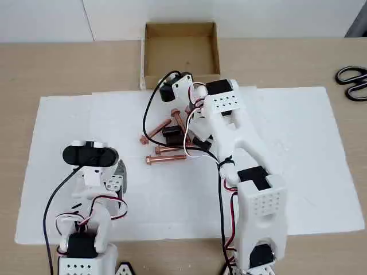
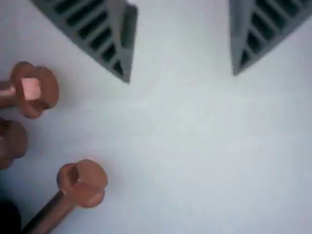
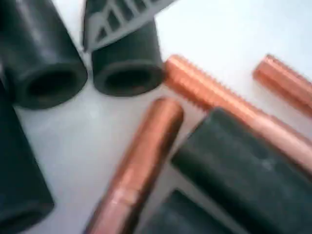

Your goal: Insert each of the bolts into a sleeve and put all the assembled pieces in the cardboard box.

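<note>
Several copper bolts [image 1: 166,158] and black sleeves [image 1: 171,133] lie in a loose pile on the white foam mat [image 1: 298,149]. My right gripper [image 1: 186,127] hangs low over this pile; close below it I see sleeve openings [image 3: 127,74], a smooth bolt shank [image 3: 141,161] and a threaded bolt [image 3: 219,97]. My left gripper [image 2: 180,70] is open and empty above bare mat, left of the pile, with three bolt heads [image 2: 82,183] just beyond it. The cardboard box [image 1: 150,54] stands at the table's far edge.
Scissors [image 1: 352,80] lie on the wooden table at the far right. Wide stretches of bare mat lie to the left and right of the pile.
</note>
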Controlling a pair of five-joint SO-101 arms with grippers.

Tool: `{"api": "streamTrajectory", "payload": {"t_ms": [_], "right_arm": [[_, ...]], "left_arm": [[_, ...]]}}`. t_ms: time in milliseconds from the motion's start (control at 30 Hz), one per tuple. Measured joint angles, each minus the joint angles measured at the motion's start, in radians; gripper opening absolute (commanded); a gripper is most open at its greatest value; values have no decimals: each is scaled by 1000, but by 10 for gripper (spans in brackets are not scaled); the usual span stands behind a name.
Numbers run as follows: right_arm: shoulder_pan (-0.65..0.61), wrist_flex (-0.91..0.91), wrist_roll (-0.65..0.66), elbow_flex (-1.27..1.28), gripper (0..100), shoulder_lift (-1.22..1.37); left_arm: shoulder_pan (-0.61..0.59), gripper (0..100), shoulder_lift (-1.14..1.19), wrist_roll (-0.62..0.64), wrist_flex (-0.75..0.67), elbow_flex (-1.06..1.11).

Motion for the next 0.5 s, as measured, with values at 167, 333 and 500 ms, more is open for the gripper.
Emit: {"api": "streamTrajectory", "payload": {"t_ms": [167,333,500], "right_arm": [[0,3,0,0,142,0],[0,17,0,0,142,3],[2,26,11,0,142,9]], "left_arm": [[0,130,0,0,0,0],[0,130,0,0,0,0],[0,130,0,0,0,0]]}}
